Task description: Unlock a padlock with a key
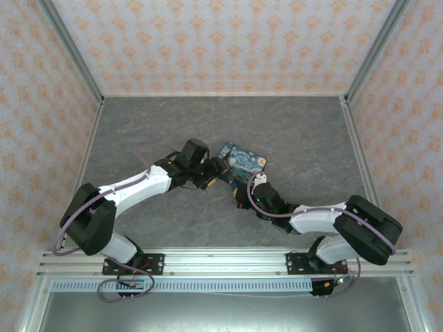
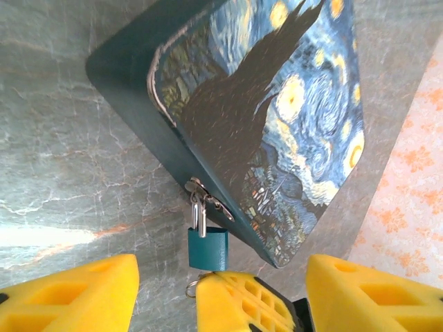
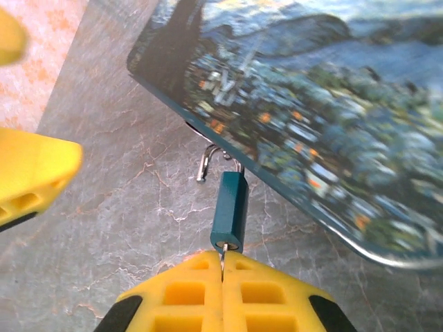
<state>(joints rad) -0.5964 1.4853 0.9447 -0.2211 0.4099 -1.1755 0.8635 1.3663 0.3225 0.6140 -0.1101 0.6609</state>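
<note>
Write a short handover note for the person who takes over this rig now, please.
Left gripper: open, near the padlock, holding nothing.
Right gripper: shut on the key, whose tip meets the padlock's underside.
The padlock hangs from the clasp of the printed box.
Done: key grasped and brought to the padlock.
Also done: key turned and shackle released.

The box lid (image 2: 277,124) carries a smooth printed painting, and its teal sides look matt. The little padlock (image 2: 207,249) has a smooth teal coating with a soft sheen. Its shackle (image 2: 199,218) is bright bare metal, like the thin key (image 3: 223,257). The right gripper (image 3: 223,290) is matt yellow plastic with moulded recesses. The table (image 2: 62,138) looks like grey marbled stone, faintly shiny.
</note>
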